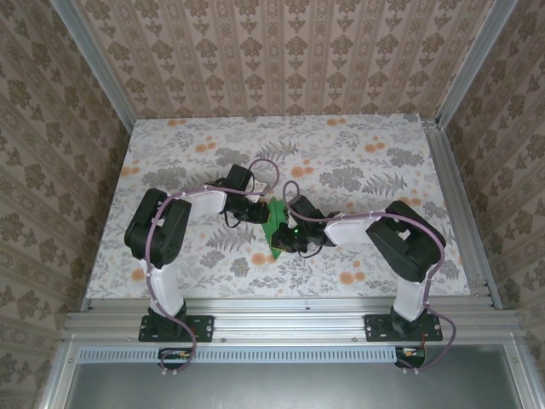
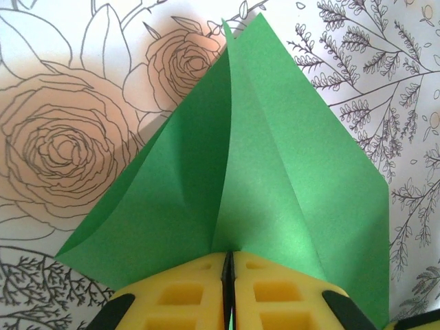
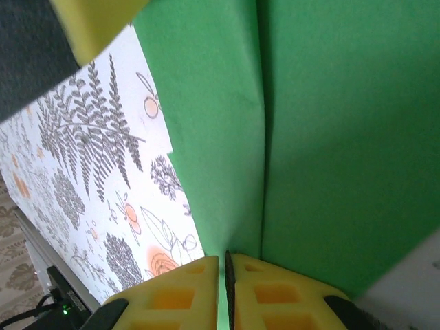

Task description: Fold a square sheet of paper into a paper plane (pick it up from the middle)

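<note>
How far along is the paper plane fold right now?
Done: the thin bright green paper sheet already carries a centre crease and tapers to a point. In hand: the left gripper is shut on it and the right gripper is partly open. Remaining: its flaps look wide and loose, so a slim plane likely needs further folds.

Soft, even, fairly bright light fell from above, without glare. In the top view the table point(image 1: 366, 153) was evenly lit, and the arms point(image 1: 170, 230) threw only faint shadows. In the left wrist view the green paper point(image 2: 289, 172) was sharp, its left flap shaded darker along the creases. In the right wrist view a yellow shape point(image 3: 96, 24) close to the lens was blurred, and the paper was slightly soft.
</note>
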You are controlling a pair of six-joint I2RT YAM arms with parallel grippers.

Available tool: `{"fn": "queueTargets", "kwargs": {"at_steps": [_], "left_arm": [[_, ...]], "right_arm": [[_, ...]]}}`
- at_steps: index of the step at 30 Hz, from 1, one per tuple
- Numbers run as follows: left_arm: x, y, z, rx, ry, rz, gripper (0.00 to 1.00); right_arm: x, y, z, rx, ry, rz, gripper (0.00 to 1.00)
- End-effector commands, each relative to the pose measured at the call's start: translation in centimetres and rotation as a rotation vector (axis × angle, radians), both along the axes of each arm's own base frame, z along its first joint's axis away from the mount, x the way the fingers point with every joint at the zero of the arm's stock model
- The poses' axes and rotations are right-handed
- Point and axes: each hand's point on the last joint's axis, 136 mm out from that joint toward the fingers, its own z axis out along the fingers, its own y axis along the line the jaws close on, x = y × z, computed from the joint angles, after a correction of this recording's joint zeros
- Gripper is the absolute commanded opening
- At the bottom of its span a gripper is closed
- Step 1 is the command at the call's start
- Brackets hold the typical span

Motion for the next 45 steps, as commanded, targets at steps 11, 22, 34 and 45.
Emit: {"fn": "queueTargets", "kwargs": {"at_steps": [11,22,34,45], "left_arm": [[-2.6,2.7,-5.1,0.178,0.1,-0.005,0.11],[-2.7,2.7,-5.3,0.185,0.102,-0.009,0.11],[-2.7,3.0,-5.7,0.203,0.105,-0.011,0.11],[-2.8,3.2,-6.0,0.219,0.109,-0.014,0.1]], "right_arm": [[0.2,2.2,2.9,0.094,-0.013,0.006,0.15],[-1.6,0.8,-0.2,-0.045,0.079,0.069,0.15],[-3.0,-1.5,-2.0,-0.169,0.106,0.099,0.13],[-4.7,-2.6,-2.7,-0.147,0.12,0.099,0.13]]}}
